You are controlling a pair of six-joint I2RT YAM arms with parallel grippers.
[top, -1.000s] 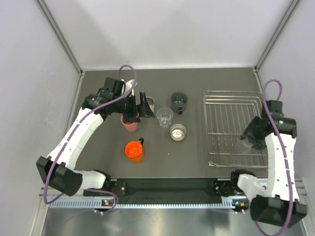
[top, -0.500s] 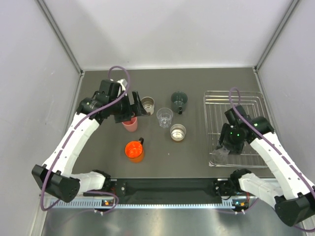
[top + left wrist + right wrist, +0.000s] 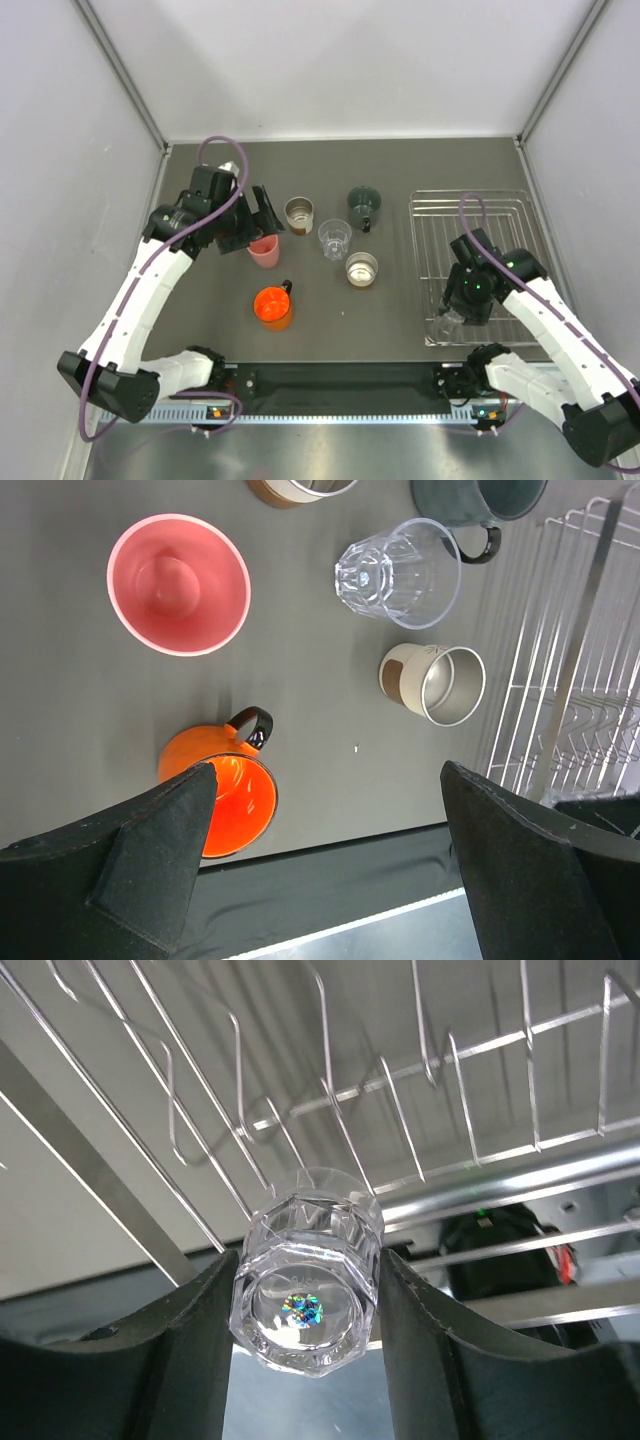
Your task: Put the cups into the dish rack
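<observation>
Two claws: right gripper (image 3: 308,1270), frame right, clamps a clear faceted plastic tumbler (image 3: 305,1310) over the silver wire dish rack (image 3: 330,1100); left gripper (image 3: 328,772) gapes wide, holding nothing.

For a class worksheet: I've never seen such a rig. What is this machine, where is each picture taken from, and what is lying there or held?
Two robot arms, each with a two-finger gripper. One picture looks down from above; two come from wrist cameras. On the table stand a pink cup, an orange cup, a clear cup, a dark green cup and two steel cups, beside a dish rack. The left gripper is open, empty; the right gripper holds a clear tumbler at the rack.
</observation>
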